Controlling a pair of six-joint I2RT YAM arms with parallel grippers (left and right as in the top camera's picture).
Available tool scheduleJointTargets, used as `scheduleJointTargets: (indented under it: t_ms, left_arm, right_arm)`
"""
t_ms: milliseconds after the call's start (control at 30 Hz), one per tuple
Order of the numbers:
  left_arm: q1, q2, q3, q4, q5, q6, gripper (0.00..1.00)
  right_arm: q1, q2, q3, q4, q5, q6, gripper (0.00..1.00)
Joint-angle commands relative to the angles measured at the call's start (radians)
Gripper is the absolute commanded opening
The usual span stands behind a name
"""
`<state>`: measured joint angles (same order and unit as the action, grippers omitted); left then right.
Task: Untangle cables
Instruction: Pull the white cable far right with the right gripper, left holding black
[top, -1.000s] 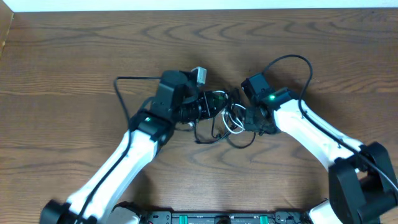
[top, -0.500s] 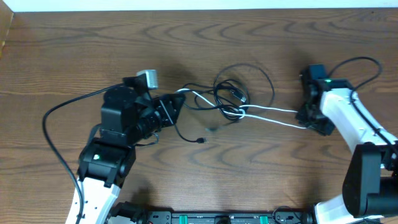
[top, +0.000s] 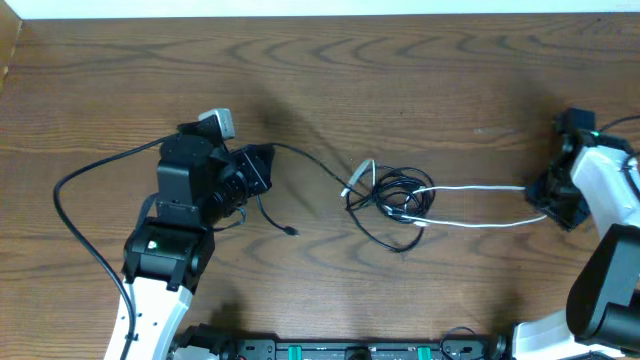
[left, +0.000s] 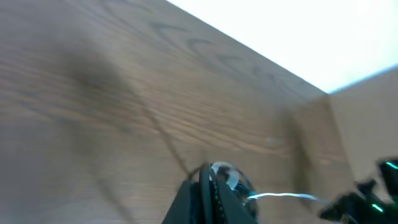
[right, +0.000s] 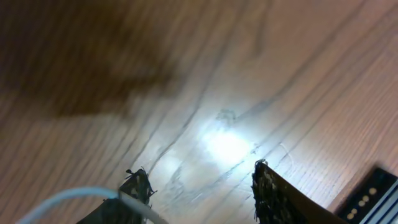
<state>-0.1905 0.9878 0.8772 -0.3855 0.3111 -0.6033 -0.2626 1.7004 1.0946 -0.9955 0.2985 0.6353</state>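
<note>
Can read no lettering anywhere: too small along the bottom strip of the overhead view, too blurred in both wrist views. Count two arms and two grippers above one brown wood-grain desk (top: 400, 80). Find the left gripper (top: 262, 168) clenched tight on one black cable (top: 315, 160), a thin line arcing from its tip out toward the right gripper. See the same from the left wrist camera: fingers pressed together, a thin white line beyond the tip running toward the right gripper. Count one short black end with a small plug (top: 290, 232) hanging in the air from the left gripper. Place the tangle (top: 395, 200) flat on the desk between the two grippers, well apart from both and touched by neither. Make out in it several black loops, exact number unclear, one white cable (top: 470, 189) and one pale plug end (top: 360, 172) on the side facing the left gripper. Follow two white strands from the tangle straight across to the right gripper (top: 552, 205), apparently one loop ending there. Find the right gripper released: from its wrist camera, two fingers (right: 267, 190) well apart, wood grain between them, with the white cable resting against the other finger and not pinched.
</note>
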Motion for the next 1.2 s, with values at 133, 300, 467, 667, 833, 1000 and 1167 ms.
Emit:
scheduleJointTargets:
  t_ms: [133,300,467,667,833,1000,1167]
  left_arm:
    - [-0.006,0.024,0.005,-0.011,-0.085,-0.079,0.08]
    - [-0.045,0.092,0.005,-0.018,-0.038,-0.079,0.08]
    - [-0.092,0.178,0.005,-0.018,-0.023,-0.079,0.08]
    - [-0.095,0.227,0.005,-0.018,-0.050,-0.079,0.08]
    - [-0.095,0.239,0.005,-0.019,-0.062,-0.077,0.08]
    - [-0.095,0.251,0.005,-0.019,-0.062,-0.074,0.08]
    - [-0.097,0.265,0.005,-0.022,-0.024,-0.075,0.12]
  right_arm:
    - [-0.037,-0.014,-0.003,0.090,-0.467,-0.329,0.41]
    - [0.003,-0.017,-0.003,0.126,-0.620,-0.451,0.54]
    - [0.039,-0.090,-0.002,0.156,-0.620,-0.481,0.35]
    - [0.040,-0.307,0.024,0.172,-0.463,-0.456,0.01]
    - [0.040,-0.533,0.092,0.302,-0.454,-0.456,0.01]
    - [0.040,-0.635,0.243,0.409,-0.462,-0.453,0.01]
    - [0.042,-0.620,0.394,0.397,-0.619,-0.449,0.01]
